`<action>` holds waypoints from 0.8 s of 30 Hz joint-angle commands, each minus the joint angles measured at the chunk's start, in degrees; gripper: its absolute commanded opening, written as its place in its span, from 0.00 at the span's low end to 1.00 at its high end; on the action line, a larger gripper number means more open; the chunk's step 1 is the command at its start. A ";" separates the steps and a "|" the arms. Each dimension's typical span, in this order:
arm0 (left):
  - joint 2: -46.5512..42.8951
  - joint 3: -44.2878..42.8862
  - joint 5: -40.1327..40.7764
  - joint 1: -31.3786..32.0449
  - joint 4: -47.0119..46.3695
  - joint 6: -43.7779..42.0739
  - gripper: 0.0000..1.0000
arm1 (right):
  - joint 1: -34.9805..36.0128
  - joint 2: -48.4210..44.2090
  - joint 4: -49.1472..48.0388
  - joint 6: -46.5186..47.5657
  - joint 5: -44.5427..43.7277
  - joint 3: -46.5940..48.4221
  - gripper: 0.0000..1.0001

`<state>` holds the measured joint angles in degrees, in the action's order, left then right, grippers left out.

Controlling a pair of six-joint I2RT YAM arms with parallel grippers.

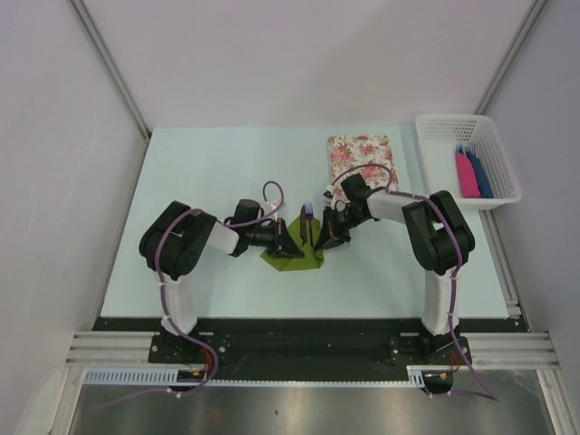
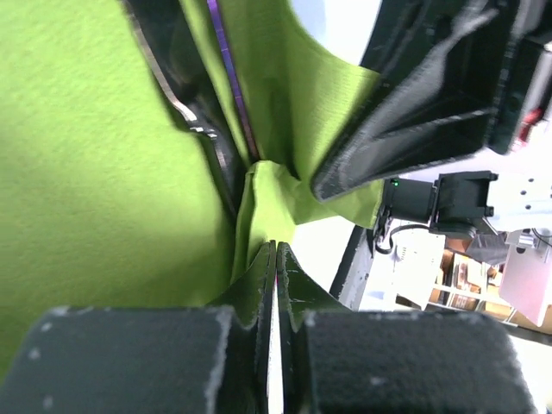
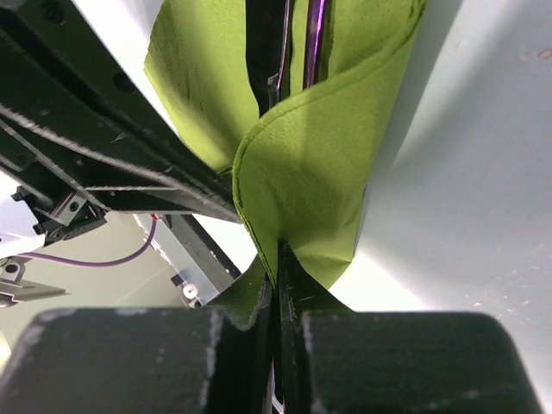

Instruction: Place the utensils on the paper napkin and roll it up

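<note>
Left gripper (image 2: pixel 274 263) and right gripper (image 3: pixel 278 267) each pinch the green napkin (image 3: pixel 310 172). It curls around the black and purple utensils (image 3: pixel 316 34).

Paper napkin (image 1: pixel 290 258): plain olive green from overhead, brighter yellow-green in the wrist views, no print.
Utensils (image 1: pixel 308 210): one black, one purple, with a glossy violet edge showing between the napkin folds.
Mat (image 1: pixel 362 154): pink roses scattered on a white ground.
Basket (image 1: pixel 433 127): white, lattice walls. In it lie a pink piece (image 1: pixel 466 177) and a blue piece (image 1: pixel 480 177).
Table (image 1: pixel 208 172): pale mint, unpatterned.
Left arm (image 1: pixel 181 240) and right arm (image 1: pixel 439 231): black with white links.
Cable (image 1: pixel 270 190): purple.
</note>
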<state>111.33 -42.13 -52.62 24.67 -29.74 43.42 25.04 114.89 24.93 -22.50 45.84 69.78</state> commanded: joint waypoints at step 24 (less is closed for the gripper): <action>1.87 -3.05 1.38 -0.14 1.87 -3.08 0.00 | 3.18 2.97 -4.62 -8.96 6.89 4.05 0.03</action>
<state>112.55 -43.42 -52.10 24.62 -27.73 42.52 27.27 116.57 22.28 -29.12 50.11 71.83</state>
